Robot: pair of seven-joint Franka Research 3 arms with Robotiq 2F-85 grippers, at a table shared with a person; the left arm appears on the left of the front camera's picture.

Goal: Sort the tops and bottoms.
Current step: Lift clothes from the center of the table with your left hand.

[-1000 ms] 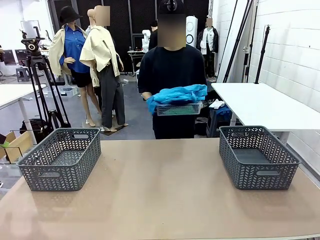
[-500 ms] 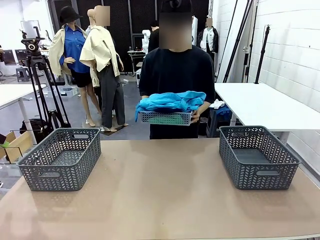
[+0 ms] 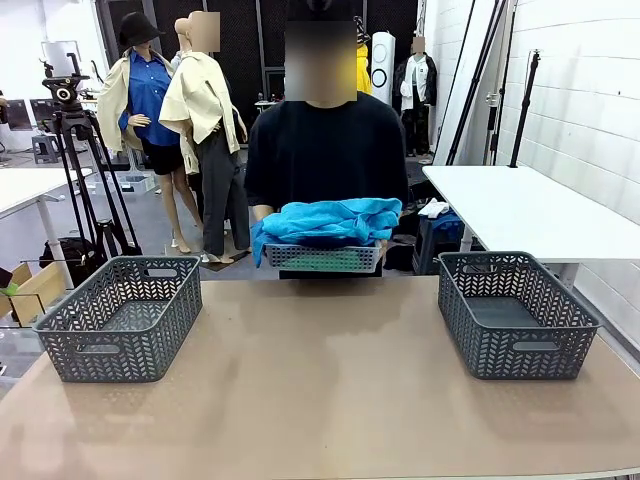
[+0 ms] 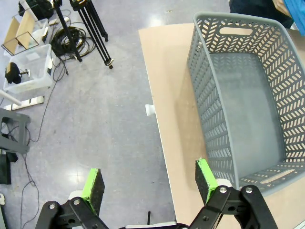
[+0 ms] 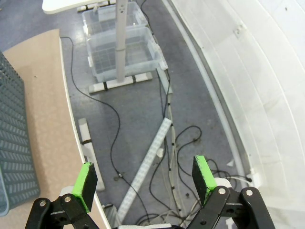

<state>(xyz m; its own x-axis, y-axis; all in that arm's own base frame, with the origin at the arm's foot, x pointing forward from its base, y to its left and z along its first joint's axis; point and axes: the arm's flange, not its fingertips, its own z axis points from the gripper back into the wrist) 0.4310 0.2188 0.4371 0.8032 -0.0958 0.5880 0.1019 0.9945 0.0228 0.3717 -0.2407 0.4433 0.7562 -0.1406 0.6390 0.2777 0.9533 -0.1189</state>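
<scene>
At the table's far edge a person holds a small grey tray (image 3: 322,258) piled with blue cloth, the bottoms (image 3: 325,220): turquoise-blue folds hang over its rim. The tops are hidden or out of view. My left gripper (image 4: 148,180) is open with nothing between its green pads, hovering over the table's left edge beside the left grey basket (image 4: 248,95). My right gripper (image 5: 144,177) is open and empty too, out past the table's right edge above the floor.
Two empty grey lattice baskets stand on the tan table (image 3: 320,380), one at the left (image 3: 75,320) and one at the right (image 3: 560,320). A tripod (image 4: 90,28), cables and clear bins (image 5: 121,52) lie on the floor beside the table.
The person has stepped up to the table's far edge, bringing the tray of blue cloth lower and a little to the left. Both grippers stay open.
</scene>
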